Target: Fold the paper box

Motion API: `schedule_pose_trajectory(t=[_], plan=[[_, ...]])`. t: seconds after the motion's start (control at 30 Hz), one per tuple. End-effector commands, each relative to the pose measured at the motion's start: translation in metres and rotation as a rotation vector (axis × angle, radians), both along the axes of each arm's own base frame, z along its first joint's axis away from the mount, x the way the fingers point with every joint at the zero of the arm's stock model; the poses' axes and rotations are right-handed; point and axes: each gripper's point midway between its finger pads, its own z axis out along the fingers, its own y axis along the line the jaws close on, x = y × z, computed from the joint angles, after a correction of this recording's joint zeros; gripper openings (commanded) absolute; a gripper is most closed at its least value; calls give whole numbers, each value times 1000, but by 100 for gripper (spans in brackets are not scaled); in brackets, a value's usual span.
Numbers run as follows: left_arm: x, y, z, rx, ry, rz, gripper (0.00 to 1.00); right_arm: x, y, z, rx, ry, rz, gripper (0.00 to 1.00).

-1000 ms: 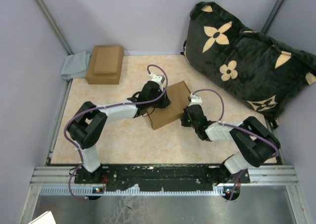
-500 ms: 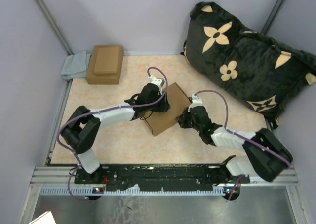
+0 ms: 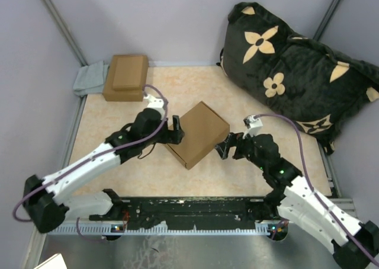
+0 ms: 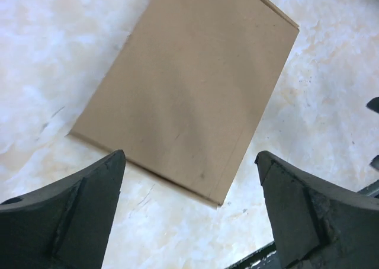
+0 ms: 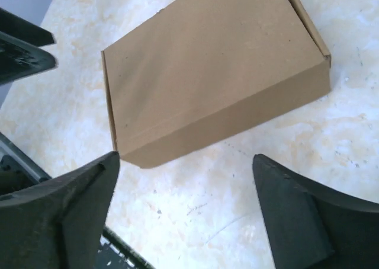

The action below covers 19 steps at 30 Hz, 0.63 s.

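Observation:
The paper box [image 3: 198,134] lies closed on the table as a shallow brown rectangular box, turned diagonally. Its flat lid fills the upper part of the left wrist view [image 4: 189,85], and the right wrist view shows the lid and one side wall [image 5: 213,73]. My left gripper [image 3: 176,130] hangs open just left of the box, apart from it, jaws wide with the near part of the box showing between them [image 4: 189,162]. Open too is my right gripper [image 3: 225,147], which sits just right of the box with nothing between its fingers [image 5: 186,162].
Two smaller brown cardboard boxes [image 3: 126,77] are stacked at the back left beside a grey cloth [image 3: 90,79]. A large black cushion with tan flowers [image 3: 296,67] fills the back right. A black rail [image 3: 195,210] runs along the near edge.
Both grippers have opened and drawn back from the box, the left toward the left and the right toward the near right. The box now lies free on the table.

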Motion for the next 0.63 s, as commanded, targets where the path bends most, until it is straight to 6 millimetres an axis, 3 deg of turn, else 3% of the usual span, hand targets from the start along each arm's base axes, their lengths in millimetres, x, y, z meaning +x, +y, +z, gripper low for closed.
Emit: schedule_pose_trajectory(t=[0.0, 0.1, 0.33, 0.53, 0.6], plan=[[-24, 53, 6, 70, -38, 86, 100, -18, -23, 24, -45, -20, -25, 99], [-38, 78, 12, 101, -41, 121, 100, -23, -33, 34, -18, -27, -67, 99], [-55, 107, 3, 190, -3, 152, 100, -28, -38, 49, -7, 0, -92, 99], [-53, 109, 3, 179, -28, 159, 100, -37, -27, 61, -38, -17, 20, 99], [-55, 112, 4, 177, -20, 186, 100, -33, -31, 60, -42, -10, -15, 99]])
